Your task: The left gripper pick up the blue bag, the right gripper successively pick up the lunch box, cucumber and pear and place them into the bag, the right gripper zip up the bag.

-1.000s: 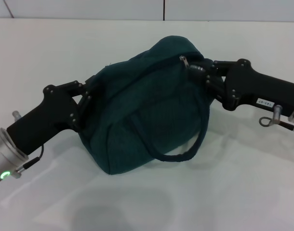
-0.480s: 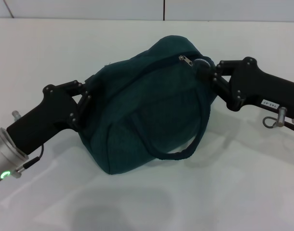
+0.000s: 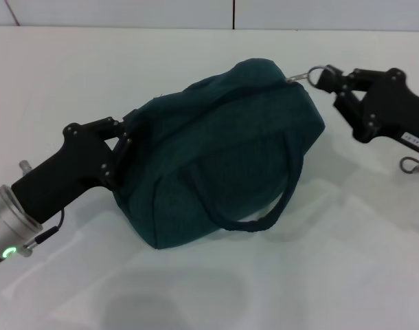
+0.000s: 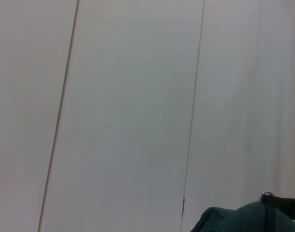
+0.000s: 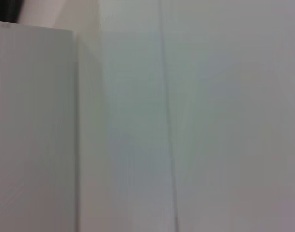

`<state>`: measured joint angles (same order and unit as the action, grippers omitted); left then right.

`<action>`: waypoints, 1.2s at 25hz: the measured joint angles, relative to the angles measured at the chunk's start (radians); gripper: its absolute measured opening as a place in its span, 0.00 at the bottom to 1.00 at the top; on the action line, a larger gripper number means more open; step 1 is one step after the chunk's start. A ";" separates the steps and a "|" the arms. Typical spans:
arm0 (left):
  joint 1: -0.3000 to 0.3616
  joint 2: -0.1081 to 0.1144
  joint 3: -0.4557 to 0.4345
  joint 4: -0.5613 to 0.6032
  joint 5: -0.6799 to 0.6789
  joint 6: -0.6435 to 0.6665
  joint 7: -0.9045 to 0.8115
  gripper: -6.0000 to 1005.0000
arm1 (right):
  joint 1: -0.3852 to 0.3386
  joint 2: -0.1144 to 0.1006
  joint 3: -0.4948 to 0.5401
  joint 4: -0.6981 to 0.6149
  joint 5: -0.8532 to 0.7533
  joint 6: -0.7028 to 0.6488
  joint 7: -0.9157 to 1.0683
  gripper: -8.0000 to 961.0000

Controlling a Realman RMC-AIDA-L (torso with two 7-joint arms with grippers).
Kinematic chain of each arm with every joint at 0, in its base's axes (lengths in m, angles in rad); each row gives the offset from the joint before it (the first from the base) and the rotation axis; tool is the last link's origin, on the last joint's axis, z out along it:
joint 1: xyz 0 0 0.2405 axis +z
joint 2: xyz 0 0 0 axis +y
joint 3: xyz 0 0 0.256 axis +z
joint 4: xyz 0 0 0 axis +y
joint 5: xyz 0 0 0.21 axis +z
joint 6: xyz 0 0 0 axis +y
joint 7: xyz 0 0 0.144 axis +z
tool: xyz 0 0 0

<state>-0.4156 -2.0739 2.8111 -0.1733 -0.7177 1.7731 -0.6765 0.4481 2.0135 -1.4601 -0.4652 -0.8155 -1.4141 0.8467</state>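
No legible text anywhere, small white label on the right hand (image 3: 326, 77) — its characters too small to read, no brands, numbers or signs elsewhere

The white table (image 3: 196, 295) carries the blue bag (image 3: 223, 165), lying on its side.

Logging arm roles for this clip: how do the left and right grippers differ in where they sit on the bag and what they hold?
The left gripper is clamped on the fabric at the bag's left end; the right gripper pinches only the metal zipper ring at the upper right end. The left shows a silver cylinder with a green light; the right shows none. Both are black and shut.
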 joint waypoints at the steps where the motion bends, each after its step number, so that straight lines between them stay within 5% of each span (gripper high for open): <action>1: 0.000 0.000 0.000 0.000 0.000 0.000 0.000 0.06 | -0.005 0.000 0.011 0.001 0.000 0.004 0.000 0.03; 24: -0.008 0.001 -0.002 0.000 -0.002 -0.003 -0.023 0.06 | -0.037 -0.009 0.095 0.080 -0.004 0.095 -0.009 0.05; 30: -0.012 0.002 -0.001 0.000 -0.003 -0.003 -0.023 0.06 | -0.065 -0.013 0.095 0.075 -0.005 0.090 -0.012 0.16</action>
<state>-0.4273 -2.0723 2.8103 -0.1736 -0.7203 1.7698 -0.6995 0.3836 2.0005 -1.3648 -0.3905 -0.8207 -1.3245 0.8348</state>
